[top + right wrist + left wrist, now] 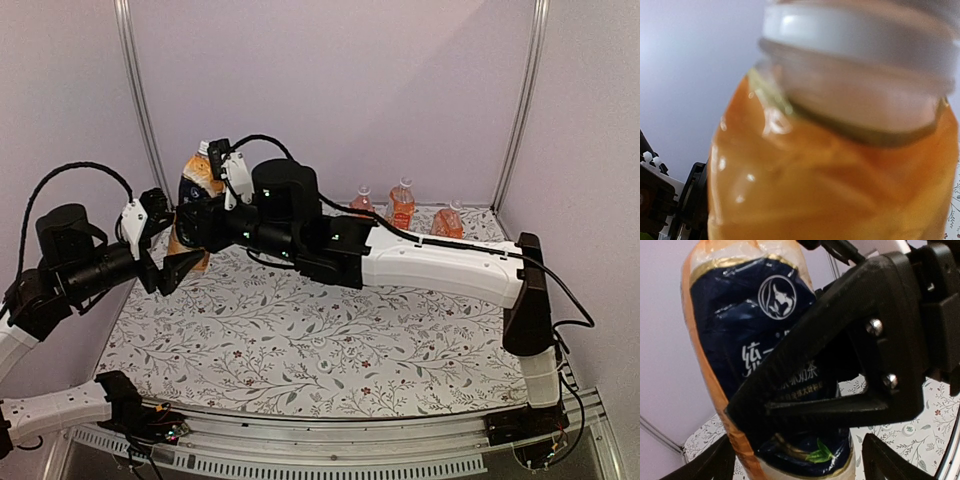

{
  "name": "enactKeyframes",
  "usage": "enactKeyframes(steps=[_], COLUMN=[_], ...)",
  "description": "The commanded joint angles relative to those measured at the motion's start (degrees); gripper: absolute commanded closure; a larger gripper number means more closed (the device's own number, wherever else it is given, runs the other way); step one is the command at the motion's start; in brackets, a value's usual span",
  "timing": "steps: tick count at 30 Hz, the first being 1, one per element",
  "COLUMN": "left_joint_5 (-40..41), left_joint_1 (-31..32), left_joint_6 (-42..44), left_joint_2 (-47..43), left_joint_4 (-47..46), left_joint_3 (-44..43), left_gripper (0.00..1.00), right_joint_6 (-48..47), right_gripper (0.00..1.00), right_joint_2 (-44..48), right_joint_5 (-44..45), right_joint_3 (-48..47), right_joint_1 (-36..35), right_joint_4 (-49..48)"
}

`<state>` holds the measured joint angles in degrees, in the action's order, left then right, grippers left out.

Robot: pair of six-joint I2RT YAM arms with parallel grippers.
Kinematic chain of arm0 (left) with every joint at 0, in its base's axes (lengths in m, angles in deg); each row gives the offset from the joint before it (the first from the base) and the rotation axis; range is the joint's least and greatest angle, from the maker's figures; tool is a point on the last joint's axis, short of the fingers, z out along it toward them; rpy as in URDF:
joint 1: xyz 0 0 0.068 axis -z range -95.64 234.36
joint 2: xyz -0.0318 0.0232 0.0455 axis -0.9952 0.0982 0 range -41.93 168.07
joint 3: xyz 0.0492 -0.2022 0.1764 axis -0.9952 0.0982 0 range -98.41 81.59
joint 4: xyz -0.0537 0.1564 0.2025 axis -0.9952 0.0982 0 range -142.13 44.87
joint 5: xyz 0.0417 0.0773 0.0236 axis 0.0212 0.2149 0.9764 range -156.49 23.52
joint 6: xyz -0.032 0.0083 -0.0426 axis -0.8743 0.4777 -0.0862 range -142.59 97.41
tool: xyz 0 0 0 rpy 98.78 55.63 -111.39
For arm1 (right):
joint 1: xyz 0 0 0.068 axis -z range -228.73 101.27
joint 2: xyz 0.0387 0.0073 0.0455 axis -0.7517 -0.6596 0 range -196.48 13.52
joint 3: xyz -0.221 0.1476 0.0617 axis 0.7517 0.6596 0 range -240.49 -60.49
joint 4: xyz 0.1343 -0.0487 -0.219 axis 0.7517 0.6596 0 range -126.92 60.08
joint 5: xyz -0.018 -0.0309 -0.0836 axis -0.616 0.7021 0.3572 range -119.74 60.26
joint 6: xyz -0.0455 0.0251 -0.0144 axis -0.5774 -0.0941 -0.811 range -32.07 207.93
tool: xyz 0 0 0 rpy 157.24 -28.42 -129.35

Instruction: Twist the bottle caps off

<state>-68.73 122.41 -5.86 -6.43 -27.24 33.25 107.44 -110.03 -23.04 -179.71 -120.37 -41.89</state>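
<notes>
Task barely begun, by appearances: the smooth white plastic cap is seated on the dark-labelled bottle at upper left, and three bottles stand untouched at the rear. The left claw is spread around the glossy base. The right claw is at the label, grip indeterminate.

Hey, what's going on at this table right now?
A robot is working on the dark-labelled bottle at the back left of the table. The left pincer sits at its lower body, and the right pincer is at its middle, below the white cap, which is still on. Whether either is gripping is unclear. Three small bottles wait at back right.
</notes>
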Motion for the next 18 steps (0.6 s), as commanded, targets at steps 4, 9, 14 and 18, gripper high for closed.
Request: enactKeyframes(steps=[4,9,14,18], left_joint_5=[-0.8,-0.85,-1.37,-1.7], left_joint_1=[0.19,0.19,0.19,0.19], left_joint_6=[-0.33,-0.39,-2.43,-3.17], left_joint_2=[0.21,1.2,1.35,1.76], left_joint_4=[-2.18,-1.37,-2.02,-2.4], left_joint_3=[-0.09,0.66,0.9,0.49], left_gripper=[0.29,0.19,0.14,0.24], right_joint_6=[2.01,2.78,2.49,2.08], right_gripper=[0.61,0.61,0.62,0.62], right_joint_2=[3.58,3.82,3.92,4.15], right_joint_5=[-2.04,-2.43,-2.39,-2.47], right_joint_3=[1.29,1.72,1.88,2.26], right_joint_1=[-0.65,-0.92,-1.03,-1.0], right_joint_4=[-2.24,-3.05,-3.54,-3.55])
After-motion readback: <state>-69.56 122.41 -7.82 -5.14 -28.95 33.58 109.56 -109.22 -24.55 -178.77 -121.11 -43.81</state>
